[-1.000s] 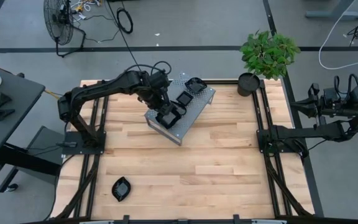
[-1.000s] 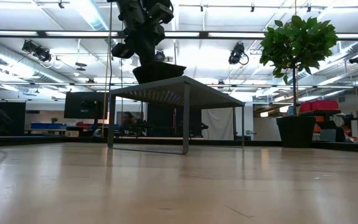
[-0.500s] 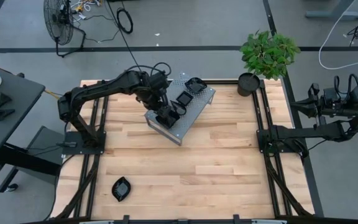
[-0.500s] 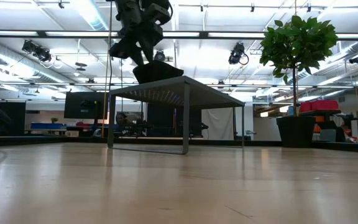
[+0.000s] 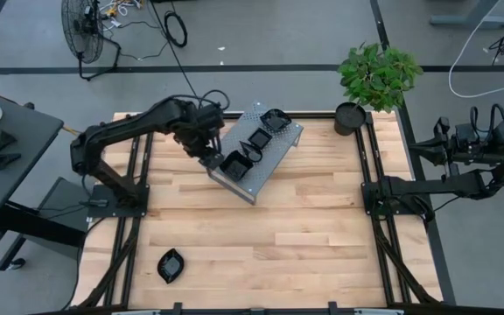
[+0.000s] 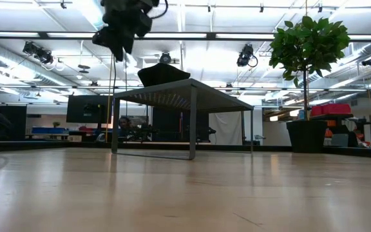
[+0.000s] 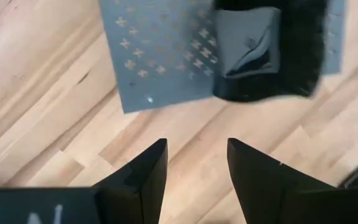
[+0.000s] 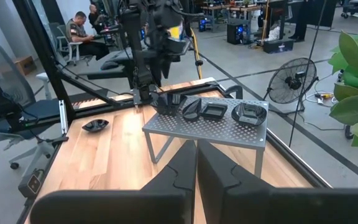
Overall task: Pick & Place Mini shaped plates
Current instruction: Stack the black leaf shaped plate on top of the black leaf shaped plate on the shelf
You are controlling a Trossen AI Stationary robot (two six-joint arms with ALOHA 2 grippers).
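Note:
A mini shaped plate (image 5: pixel 234 164), glossy black, rests flat on the near-left end of a grey perforated metal stand (image 5: pixel 274 150); in the left wrist view this plate (image 7: pixel 263 53) lies beyond my fingers. More black plates (image 5: pixel 259 140) sit farther along the stand. Another plate (image 5: pixel 171 264) lies on the wooden table near its front left. My left gripper (image 5: pixel 201 144) hovers open just left of the stand, holding nothing; its gap shows in the left wrist view (image 7: pixel 194 158). My right gripper (image 8: pixel 196 163) is shut and waits beyond the table's right edge.
A potted plant (image 5: pixel 370 83) in a round black pot stands at the table's far right corner. The stand (image 6: pixel 185 90) is raised on legs above the tabletop. The wooden table (image 5: pixel 304 236) is bare across its middle and near right.
My left gripper has opened and let go of the plate, which stays on the stand's near-left end. The gripper has then drawn back a little toward the table's left edge, just left of the stand.

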